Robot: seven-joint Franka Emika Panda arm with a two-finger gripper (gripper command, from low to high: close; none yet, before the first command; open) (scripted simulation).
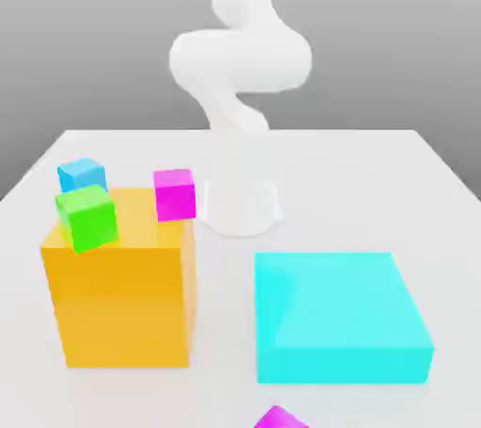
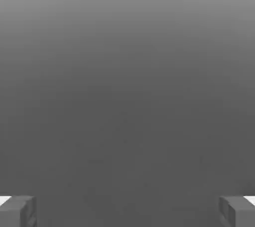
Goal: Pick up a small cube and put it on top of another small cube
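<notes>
A white bench carries the scene in the exterior view, with the white robot arm rising from a round base at the far middle of the surface.

On the exterior view's left stands a large glossy orange block. A small green cube sits tilted at its near left top corner, overhanging the edge. A small blue cube lies just behind the green one, farther back. One small glossy magenta cube sits at the far right edge of the orange block's top, near the arm's base; whether it rests on the block or on the bench behind it cannot be told.

On the exterior view's right lies a wide, low cyan block, apart from the orange block with a bare strip of bench between them. The second small glossy magenta cube lies at the near edge of the picture, in front of the cyan block's near left corner, partly cut off by the frame.

Open bench runs along the far right and between the arm's base and the cyan block.

In the hand view the tool has its two grey fingertips standing wide apart at opposite sides, with nothing between them but plain grey background.
</notes>
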